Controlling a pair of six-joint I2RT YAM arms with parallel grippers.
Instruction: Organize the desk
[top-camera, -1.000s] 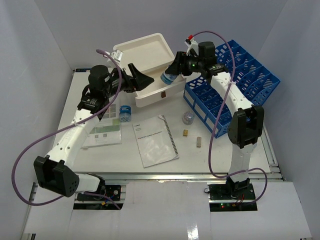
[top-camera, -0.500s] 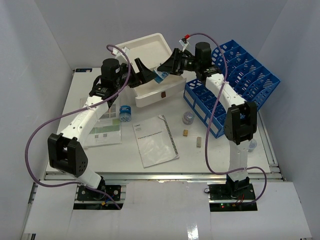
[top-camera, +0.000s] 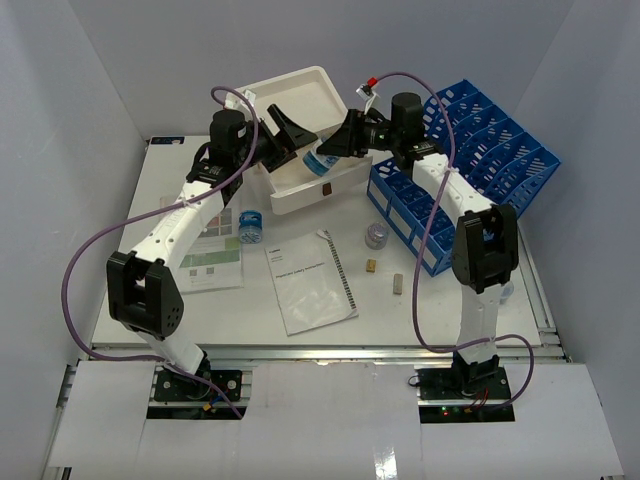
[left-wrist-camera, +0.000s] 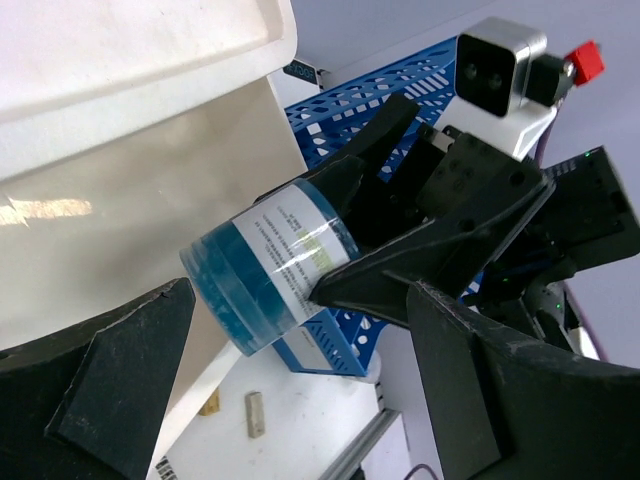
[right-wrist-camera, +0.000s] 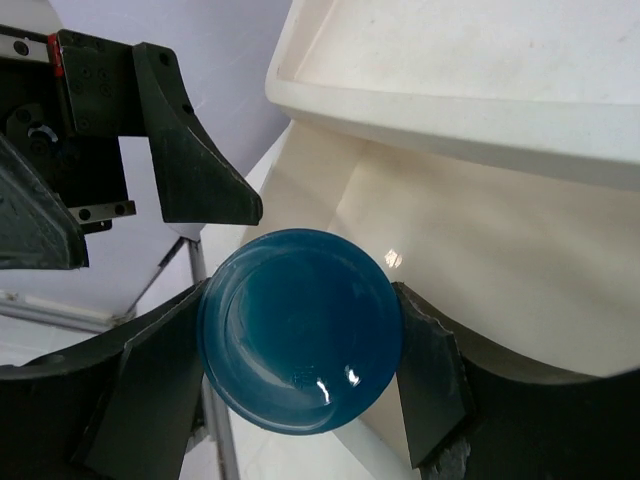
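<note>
My right gripper (top-camera: 328, 152) is shut on a blue-capped jar (top-camera: 316, 161) with a white label, holding it tilted over the open white box (top-camera: 318, 190) at the back of the desk (top-camera: 430, 305). In the right wrist view the jar's round blue cap (right-wrist-camera: 300, 330) fills the gap between the fingers (right-wrist-camera: 432, 372). My left gripper (top-camera: 288, 138) hangs open just left of the jar, not touching it. In the left wrist view the jar (left-wrist-camera: 270, 265) lies ahead of those wide-spread fingers (left-wrist-camera: 110, 390).
The box's lid (top-camera: 285, 100) stands raised behind. A blue rack (top-camera: 480, 160) fills the back right. On the desk lie a second blue-capped jar (top-camera: 250, 227), a clear jar (top-camera: 377, 234), two small blocks (top-camera: 371, 265), a booklet (top-camera: 310, 282) and a leaflet (top-camera: 205, 265).
The left arm has swung in and stretched toward the box, bringing its open gripper beside the jar. The right gripper has carried the jar left, over the open box.
</note>
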